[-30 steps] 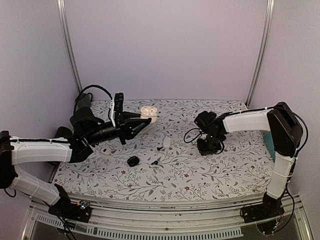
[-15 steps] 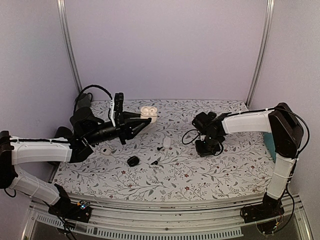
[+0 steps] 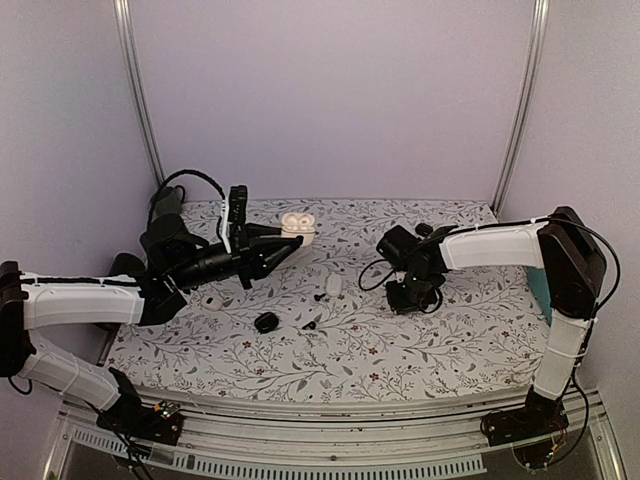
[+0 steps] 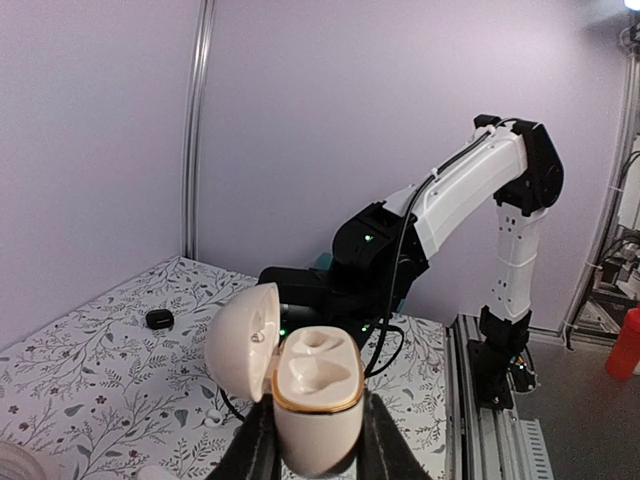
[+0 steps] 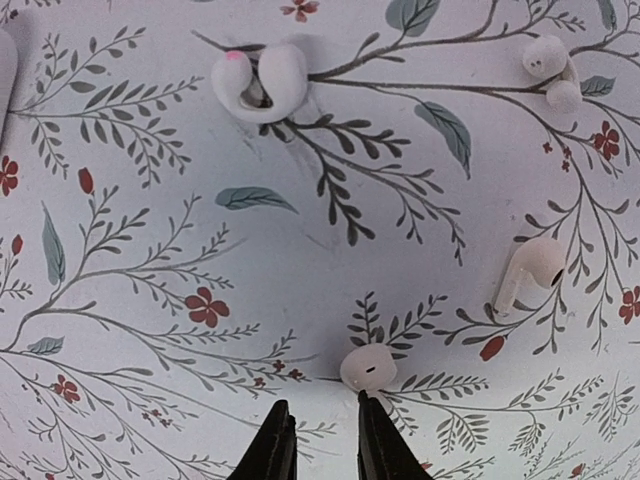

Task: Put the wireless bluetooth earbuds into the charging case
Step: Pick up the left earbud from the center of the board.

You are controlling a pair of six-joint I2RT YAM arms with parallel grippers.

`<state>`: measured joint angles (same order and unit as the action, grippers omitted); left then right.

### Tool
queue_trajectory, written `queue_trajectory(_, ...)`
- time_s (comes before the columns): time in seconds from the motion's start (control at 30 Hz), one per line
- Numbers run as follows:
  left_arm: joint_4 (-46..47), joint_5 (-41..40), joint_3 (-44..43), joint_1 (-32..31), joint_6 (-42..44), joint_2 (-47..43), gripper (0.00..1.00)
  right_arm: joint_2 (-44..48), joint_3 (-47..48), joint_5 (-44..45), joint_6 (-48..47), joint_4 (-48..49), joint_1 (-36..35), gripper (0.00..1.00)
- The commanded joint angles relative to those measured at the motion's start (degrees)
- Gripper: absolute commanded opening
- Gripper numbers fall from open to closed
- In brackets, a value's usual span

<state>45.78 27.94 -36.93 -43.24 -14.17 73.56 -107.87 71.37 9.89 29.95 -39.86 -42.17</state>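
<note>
The left gripper [image 4: 318, 445] clamps the charging case [image 4: 315, 395] by its lower body, upright and above the table [image 3: 480, 340], hinged open toward the left with its wells facing up. The right gripper [image 5: 322, 440] hangs low over the floral surface, jaws narrowly parted with nothing between them. A round earbud [image 5: 368, 368] lies just ahead of the jaw tips, slightly right. A stemmed earbud [image 5: 530, 272] lies farther right, bare cloth between the two. A white clip-shaped piece [image 5: 260, 82] sits well apart near the far edge of that view.
</note>
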Motion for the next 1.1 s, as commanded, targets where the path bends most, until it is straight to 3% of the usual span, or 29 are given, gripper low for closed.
queue_trajectory(0.0, 1.2, 0.9, -1.6, -0.4, -0.7, 0.8, 0.0, 1.6, 0.8, 1.0, 1.3, -0.4, -0.8, 0.24)
queue_trajectory(1.07, 0.0, 1.1, -2.5, -0.4, -0.4, 1.1, 0.0, -2.2, 0.1, 2.6, 1.3, 1.4, -0.2, 0.23)
